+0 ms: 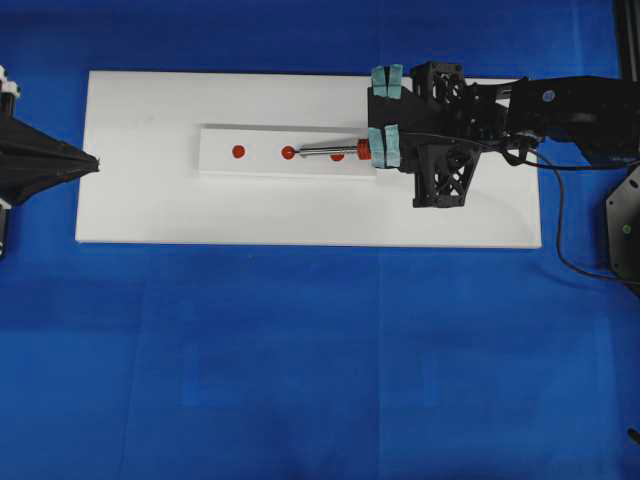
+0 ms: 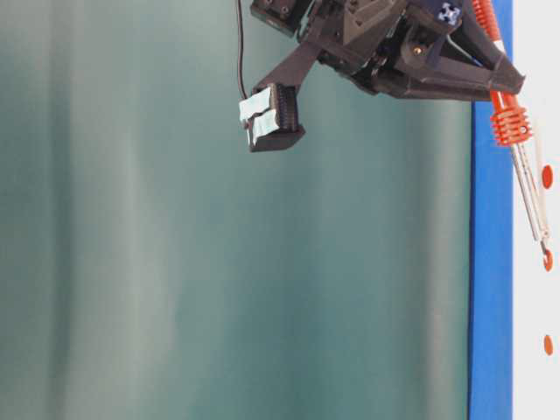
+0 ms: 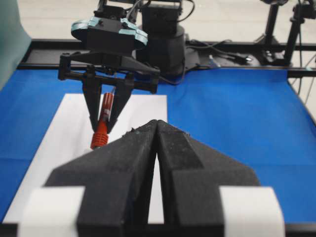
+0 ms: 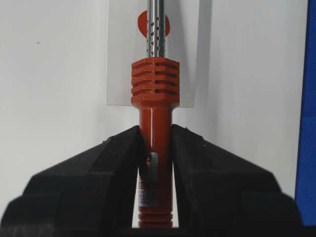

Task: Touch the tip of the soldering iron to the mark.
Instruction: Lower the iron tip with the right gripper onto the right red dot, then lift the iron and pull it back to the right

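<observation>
My right gripper (image 1: pixel 372 152) is shut on the red-orange handle of the soldering iron (image 1: pixel 340 151), which points left along a white strip (image 1: pixel 220 160). The strip carries three red marks. The iron's thin tip sits at the right edge of the middle mark (image 1: pixel 288 152). In the table-level view the soldering iron (image 2: pixel 521 166) slants down and its tip meets that mark (image 2: pixel 548 260). In the right wrist view the gripper (image 4: pixel 155 134) clamps the handle of the soldering iron (image 4: pixel 155 84), and the silver shaft crosses the nearest mark (image 4: pixel 141 22). My left gripper (image 1: pixel 92 162) (image 3: pixel 156 124) is shut and holds nothing.
The strip lies on a white board (image 1: pixel 300 215) over a blue table cover (image 1: pixel 320 360). A black cord (image 1: pixel 560 225) trails off to the right beside the right arm. The left gripper hangs above the board's left edge.
</observation>
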Available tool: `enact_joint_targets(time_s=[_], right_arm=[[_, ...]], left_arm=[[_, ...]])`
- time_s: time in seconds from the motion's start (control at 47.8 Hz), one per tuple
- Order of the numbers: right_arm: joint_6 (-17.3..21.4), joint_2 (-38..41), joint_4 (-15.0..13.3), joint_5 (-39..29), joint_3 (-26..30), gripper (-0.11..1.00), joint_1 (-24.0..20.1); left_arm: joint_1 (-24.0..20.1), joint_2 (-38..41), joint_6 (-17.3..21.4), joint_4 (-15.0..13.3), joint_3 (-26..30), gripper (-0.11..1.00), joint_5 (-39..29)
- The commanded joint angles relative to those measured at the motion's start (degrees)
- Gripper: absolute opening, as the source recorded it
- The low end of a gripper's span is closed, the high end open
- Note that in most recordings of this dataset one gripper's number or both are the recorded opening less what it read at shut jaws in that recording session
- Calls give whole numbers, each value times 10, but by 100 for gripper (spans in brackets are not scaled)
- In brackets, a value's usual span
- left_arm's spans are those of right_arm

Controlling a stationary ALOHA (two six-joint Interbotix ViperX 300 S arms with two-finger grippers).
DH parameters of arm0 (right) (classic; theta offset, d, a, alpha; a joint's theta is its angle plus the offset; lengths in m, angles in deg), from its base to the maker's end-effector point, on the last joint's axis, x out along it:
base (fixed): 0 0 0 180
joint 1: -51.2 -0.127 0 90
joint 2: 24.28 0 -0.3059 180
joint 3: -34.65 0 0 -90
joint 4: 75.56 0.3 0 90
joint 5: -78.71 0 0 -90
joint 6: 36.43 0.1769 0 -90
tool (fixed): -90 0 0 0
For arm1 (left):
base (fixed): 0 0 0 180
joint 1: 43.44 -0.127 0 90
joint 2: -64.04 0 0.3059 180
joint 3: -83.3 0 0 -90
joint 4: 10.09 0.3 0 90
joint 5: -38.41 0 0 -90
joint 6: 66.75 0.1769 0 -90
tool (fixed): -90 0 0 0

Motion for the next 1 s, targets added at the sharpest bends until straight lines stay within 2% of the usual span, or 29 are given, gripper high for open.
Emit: enact_joint_targets(time_s=[0.0, 0.523, 0.984], right_arm=[[1, -6, 1, 4, 7, 6, 0], [2, -13, 1, -11, 19, 6, 0], [1, -112, -4, -176, 106, 6, 1]], left_arm=[[0, 2, 1, 1, 6, 0, 5], [1, 2, 0, 1, 6, 0, 5], [1, 2, 0, 1, 7, 0, 5]])
